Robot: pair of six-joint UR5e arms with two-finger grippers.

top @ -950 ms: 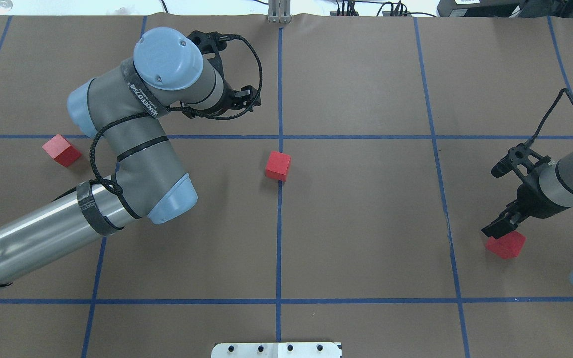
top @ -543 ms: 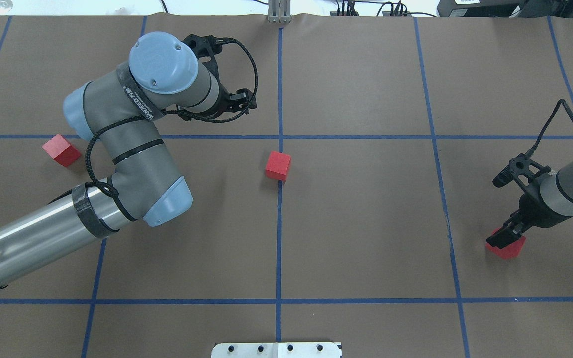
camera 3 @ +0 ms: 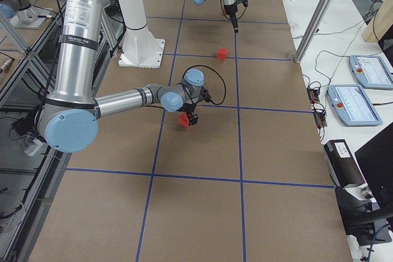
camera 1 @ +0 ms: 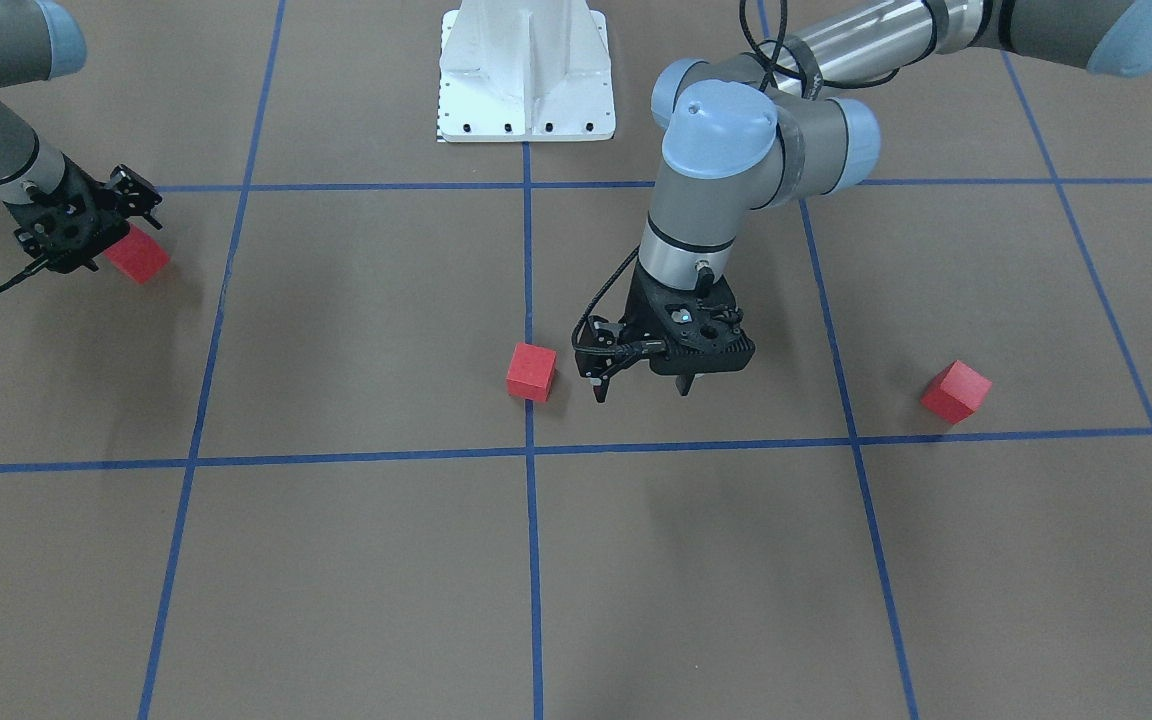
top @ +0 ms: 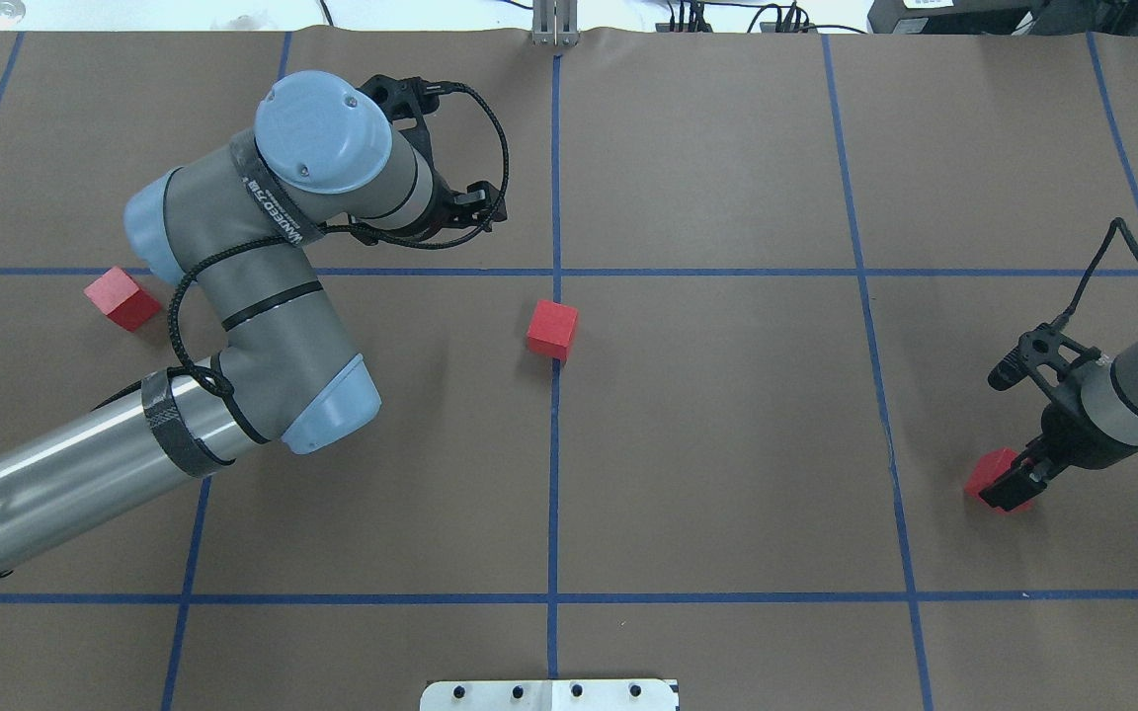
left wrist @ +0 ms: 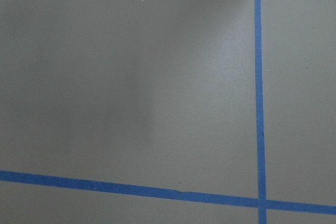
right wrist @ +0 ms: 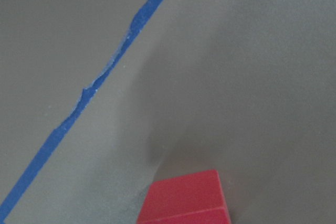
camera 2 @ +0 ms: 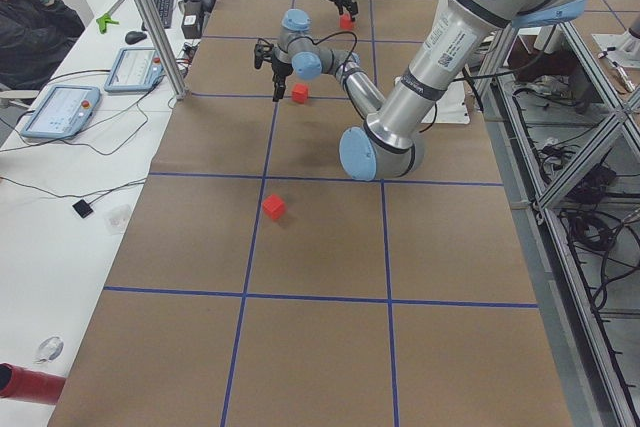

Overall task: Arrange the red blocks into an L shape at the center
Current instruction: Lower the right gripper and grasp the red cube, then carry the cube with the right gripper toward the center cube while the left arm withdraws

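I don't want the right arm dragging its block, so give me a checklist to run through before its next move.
1. Right gripper at the right-side small matte red cube: ok.
2. Its grasp on that cube closed and firm: not ok, it is still open.
3. Left gripper open and empty: ok.
4. Left gripper apart from the middle red cube on the blue centre line: ok.
5. Left-side red cube gathered to the middle: not ok, it lies far off.

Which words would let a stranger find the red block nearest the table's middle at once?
Follow the blue tape line running from the robot's base straight across the table. The red block sits on that line, just before its second crossing. The other two blocks lie to either side, off it.
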